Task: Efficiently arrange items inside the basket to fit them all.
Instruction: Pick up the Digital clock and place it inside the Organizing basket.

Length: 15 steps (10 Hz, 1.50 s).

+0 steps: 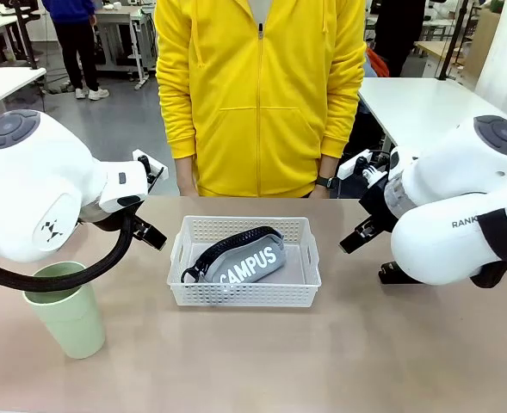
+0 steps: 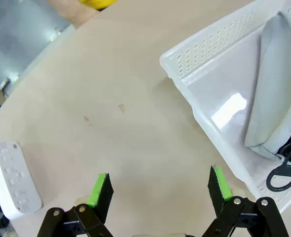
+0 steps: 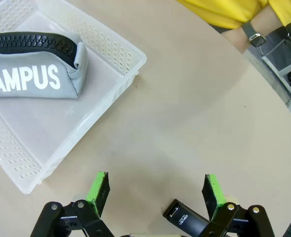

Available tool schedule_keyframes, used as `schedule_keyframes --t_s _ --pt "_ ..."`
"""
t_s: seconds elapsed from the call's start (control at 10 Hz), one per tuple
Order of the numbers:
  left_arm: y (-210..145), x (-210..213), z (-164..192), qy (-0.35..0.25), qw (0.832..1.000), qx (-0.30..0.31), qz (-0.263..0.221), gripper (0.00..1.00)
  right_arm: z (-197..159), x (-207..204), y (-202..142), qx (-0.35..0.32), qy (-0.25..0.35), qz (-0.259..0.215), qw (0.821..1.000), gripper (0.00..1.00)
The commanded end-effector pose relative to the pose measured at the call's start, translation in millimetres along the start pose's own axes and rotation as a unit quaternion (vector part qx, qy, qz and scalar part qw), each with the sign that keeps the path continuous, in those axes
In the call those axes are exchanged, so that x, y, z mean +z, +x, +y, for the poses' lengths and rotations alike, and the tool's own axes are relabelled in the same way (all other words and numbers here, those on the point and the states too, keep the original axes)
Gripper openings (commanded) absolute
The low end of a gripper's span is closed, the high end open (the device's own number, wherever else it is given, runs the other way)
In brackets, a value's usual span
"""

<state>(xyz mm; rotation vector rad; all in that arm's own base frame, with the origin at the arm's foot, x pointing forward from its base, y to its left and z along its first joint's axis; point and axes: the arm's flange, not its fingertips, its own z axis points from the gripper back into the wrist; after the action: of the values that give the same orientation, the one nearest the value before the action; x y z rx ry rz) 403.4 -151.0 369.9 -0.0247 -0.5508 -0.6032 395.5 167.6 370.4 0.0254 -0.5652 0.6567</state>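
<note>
Beige tabletop (image 1: pixel 365 353) in a workroom is hosting a packing job that looks barely begun. The grey "CAMPUS" pouch (image 1: pixel 246 261) is lying slantwise in the white basket (image 1: pixel 236 297) at the table's middle, taking up much of its floor. Three items are waiting outside. The pale green cup (image 1: pixel 65 311) is standing upright at the near left. The flat white box (image 2: pixel 12 178) is lying left of the basket, well apart from it. The black stapler (image 3: pixel 186 219) is sitting to the basket's right, just beside the right gripper (image 3: pixel 155 190). That gripper and the left gripper (image 2: pixel 157 185) are both hanging with jaws spread wide, holding nothing. A person in a yellow hoodie (image 1: pixel 260 95) is standing at the far side.
</note>
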Motion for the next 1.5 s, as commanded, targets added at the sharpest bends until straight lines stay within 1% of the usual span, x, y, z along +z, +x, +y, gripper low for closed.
schedule_keyframes --t_s 0.0,0.5,0.6,0.8,0.9,1.0,1.1,1.2,1.3,1.4 --pt "0 0 0 0.0 1.0 0.0 0.0 1.0 0 0 0 -0.001 0.0 0.0 1.0 1.0" --pt "0 0 0 0.0 1.0 0.0 0.0 1.0 0 0 0 0.0 0.0 0.0 1.0 1.0" --pt "2 6 -3 -0.031 0.999 -0.012 -0.016 1.0 1 0 2 -0.008 0.026 -0.004 1.0 1.0" --pt "1 33 7 -0.057 0.997 0.009 -0.047 1.0 -5 16 6 -0.018 0.044 -0.013 0.999 1.0" --pt "-3 52 17 -0.073 0.996 0.032 -0.041 1.0 -12 35 8 -0.029 0.064 -0.014 0.997 1.0" --pt "-9 77 27 -0.113 0.992 0.036 -0.038 1.0 -21 55 8 -0.057 0.104 0.001 0.993 1.0" --pt "-14 102 35 -0.144 0.987 0.053 -0.038 1.0 -30 80 8 -0.114 0.156 -0.009 0.981 1.0" --pt "-23 127 41 -0.197 0.977 0.071 -0.025 1.0 -36 110 10 -0.245 0.192 0.009 0.95 1.0" --pt "-31 144 47 -0.22 0.967 0.123 -0.043 1.0 -45 132 -2 -0.244 0.263 -0.042 0.932 1.0" --pt "-46 158 61 -0.261 0.952 0.149 -0.064 1.0 -62 155 -19 -0.24 0.336 -0.044 0.91 1.0"
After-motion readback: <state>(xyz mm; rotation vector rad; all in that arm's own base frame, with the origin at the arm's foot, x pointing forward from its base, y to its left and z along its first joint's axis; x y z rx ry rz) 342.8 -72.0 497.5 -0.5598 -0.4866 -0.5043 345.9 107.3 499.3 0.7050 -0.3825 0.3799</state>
